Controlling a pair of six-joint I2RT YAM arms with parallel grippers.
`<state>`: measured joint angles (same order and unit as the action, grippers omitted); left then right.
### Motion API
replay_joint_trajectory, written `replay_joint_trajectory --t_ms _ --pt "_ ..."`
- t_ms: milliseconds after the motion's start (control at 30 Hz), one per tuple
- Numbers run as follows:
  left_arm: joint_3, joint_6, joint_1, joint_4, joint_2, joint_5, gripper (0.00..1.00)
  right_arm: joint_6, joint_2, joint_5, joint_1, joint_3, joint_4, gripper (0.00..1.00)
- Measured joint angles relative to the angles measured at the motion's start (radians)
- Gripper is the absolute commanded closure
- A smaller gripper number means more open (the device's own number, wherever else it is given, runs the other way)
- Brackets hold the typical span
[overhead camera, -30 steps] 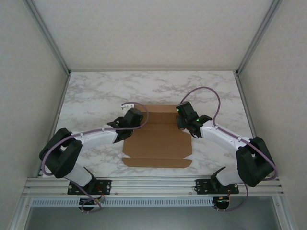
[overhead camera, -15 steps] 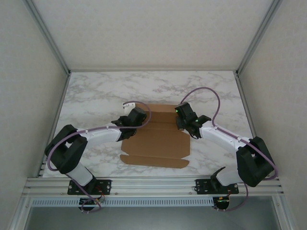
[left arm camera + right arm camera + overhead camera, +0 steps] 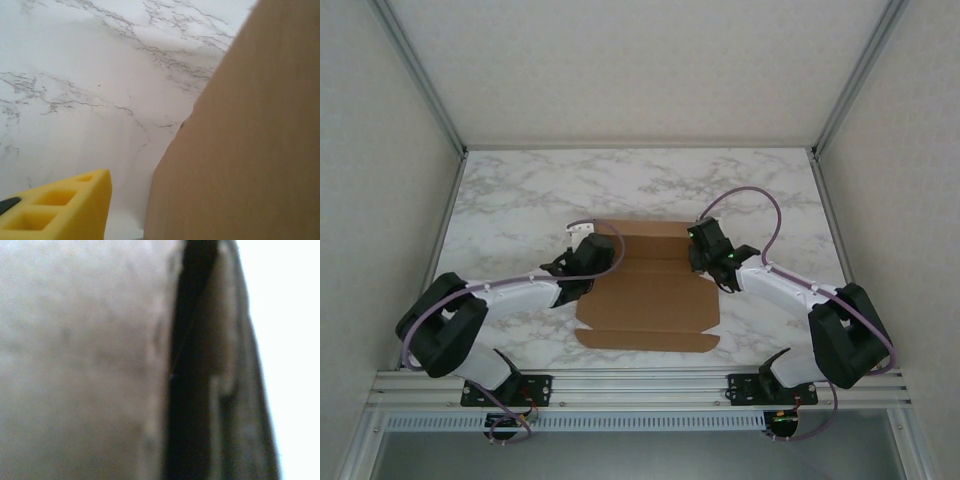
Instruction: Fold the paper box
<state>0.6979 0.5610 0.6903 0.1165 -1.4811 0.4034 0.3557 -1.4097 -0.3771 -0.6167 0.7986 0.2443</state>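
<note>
Cardboard paper box (image 3: 650, 295) lies on marble table (image 3: 520, 200). Right gripper (image 3: 705, 245) clamps shut, apparently on its far flap; left gripper (image 3: 588, 255) sits at left edge, open, how far unclear.

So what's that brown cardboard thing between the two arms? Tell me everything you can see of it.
The paper box is a plain brown die-cut cardboard sheet with crease lines across it and a narrow flap with notched corners along its near edge. It lies on the marble table, between the two arms. The left gripper has its jaws at the far left edge, the right gripper at the far right edge; the left one does not pinch it, whether the right one does I cannot tell.
</note>
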Motion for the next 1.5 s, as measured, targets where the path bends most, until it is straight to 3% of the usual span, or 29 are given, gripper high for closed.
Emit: replay_joint_trajectory --t_ms 100,333,500,733,933,1167,1500 --pt "-0.015 0.010 0.000 -0.001 0.044 -0.027 0.40 0.000 0.000 0.001 0.000 -0.010 -0.029 0.90" --pt "-0.061 0.019 0.000 -0.007 0.143 -0.100 0.35 -0.001 0.047 0.006 0.004 -0.038 -0.075 0.55" --pt "-0.093 0.020 0.000 -0.011 0.252 -0.129 0.32 -0.018 0.140 0.015 0.004 -0.056 -0.101 0.40" --pt "-0.112 0.019 0.000 -0.023 0.301 -0.177 0.35 -0.054 0.232 0.074 0.009 -0.105 -0.147 0.33" --pt "-0.157 0.015 0.000 -0.034 0.437 -0.237 0.44 -0.075 0.368 0.150 0.010 -0.164 -0.163 0.29" --pt "-0.164 0.011 -0.002 -0.034 0.614 -0.225 0.39 -0.075 0.456 0.188 0.012 -0.161 -0.173 0.25" --pt "-0.055 0.020 -0.105 -0.051 0.443 -0.252 0.41 -0.009 0.314 0.157 0.072 -0.029 -0.065 0.27"
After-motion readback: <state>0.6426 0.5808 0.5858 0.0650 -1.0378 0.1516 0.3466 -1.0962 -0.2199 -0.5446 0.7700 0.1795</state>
